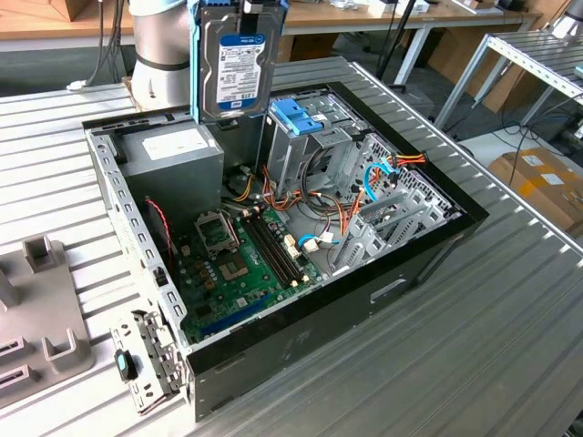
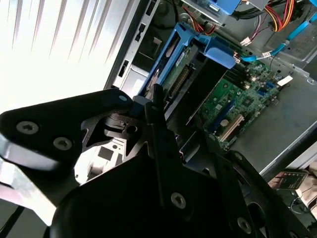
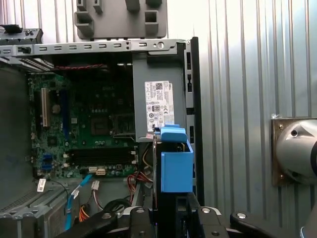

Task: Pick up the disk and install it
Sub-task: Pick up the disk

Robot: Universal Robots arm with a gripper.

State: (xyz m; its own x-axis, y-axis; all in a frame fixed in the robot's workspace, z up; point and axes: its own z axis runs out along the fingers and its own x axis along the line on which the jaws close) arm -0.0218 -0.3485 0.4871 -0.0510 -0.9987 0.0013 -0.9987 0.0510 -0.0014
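Step in hand: pick is done, I reckon, and the install isn't. My gripper (image 3: 171, 214) is clamped on the disk (image 1: 239, 59), fingers (image 2: 157, 111) pinching the blue frame at its upper end. The disk hangs in the air, touching nothing else.

Where: in the exterior view it sits at approx 12 o'clock, above the open computer case (image 1: 301, 350), which lies on the ribbed table (image 1: 510, 328). From the disk, the power box (image 1: 173, 150) is at abt 7 o'clock and the drive cage (image 1: 314, 150) at abt 5 o'clock. The first wrist view looks down past the disk's edge, w/ the power box just beside it and the circuit board (image 3: 84, 124) further in.

Which way it points: standing on end, long axis vertical. Lower short edge aims down into the case. The labelled flat face is turned to the exterior camera, i.e. toward 6 o'clock. In both wrist views I see it edge-on, a thin blue-framed slab.

What the next move calls for, my guess: keep the long axis upright for the cage opening, since as it is it prob matches. Keep the lower edge off the cables (image 1: 401, 161) near the cage. Hold the clamp firm, b/c the frame is plastic and could slip.
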